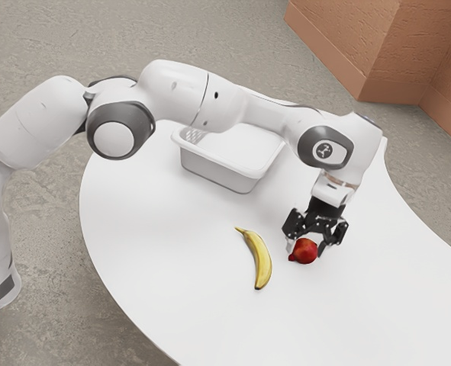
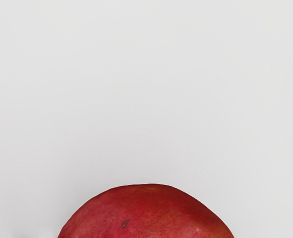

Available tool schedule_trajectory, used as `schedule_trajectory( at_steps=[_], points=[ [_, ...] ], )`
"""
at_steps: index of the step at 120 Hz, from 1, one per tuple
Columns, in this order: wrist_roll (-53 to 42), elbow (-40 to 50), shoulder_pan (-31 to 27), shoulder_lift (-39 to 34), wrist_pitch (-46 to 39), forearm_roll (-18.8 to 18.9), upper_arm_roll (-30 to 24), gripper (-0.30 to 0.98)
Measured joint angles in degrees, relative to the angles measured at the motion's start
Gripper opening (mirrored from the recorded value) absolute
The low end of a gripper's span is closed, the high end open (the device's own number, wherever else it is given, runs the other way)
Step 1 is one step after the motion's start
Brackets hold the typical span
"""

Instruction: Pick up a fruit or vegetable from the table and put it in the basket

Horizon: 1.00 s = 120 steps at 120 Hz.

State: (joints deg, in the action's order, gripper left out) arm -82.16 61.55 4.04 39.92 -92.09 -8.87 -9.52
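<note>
The black gripper (image 1: 307,248) is low over the table in the exterior view, its fingers spread with a round red fruit, like a pomegranate (image 1: 306,252), between them. A small gap shows beside the fruit at the finger on the exterior view's right; contact on the other side is hard to judge. The fruit's red skin (image 2: 146,213) lies just under the hand in the wrist view. A yellow banana (image 1: 260,260) lies on the table, toward the exterior view's left from the gripper. The white basket (image 1: 217,171) stands farther back, partly hidden behind the arm.
The white table (image 1: 164,252) has a curved edge. Its bare surface lies between the banana and the basket. The arm's forearm passes above the basket. A brick-coloured block (image 1: 347,46) stands beyond the table in the exterior view's upper right.
</note>
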Motion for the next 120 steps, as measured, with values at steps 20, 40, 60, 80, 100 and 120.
schedule_trajectory(
  at_steps=[20, 40, 60, 80, 100, 120],
  points=[
    [-0.4, 0.0, 0.0, 0.0, -0.2, 0.1, 0.0, 0.35],
    [-0.6, -0.3, 0.0, -0.3, -0.8, 0.2, 0.1, 0.32],
    [-0.5, -1.0, -0.2, -1.9, -1.0, 0.2, 0.3, 0.34],
    [-0.2, -3.8, -0.6, -5.2, -0.6, 0.5, 2.3, 0.33],
    [0.3, -9.2, -1.1, -6.8, 2.1, 0.6, 9.9, 0.34],
    [0.6, -10.2, -7.6, -8.1, 5.0, 0.5, 11.9, 0.34]
  ],
)
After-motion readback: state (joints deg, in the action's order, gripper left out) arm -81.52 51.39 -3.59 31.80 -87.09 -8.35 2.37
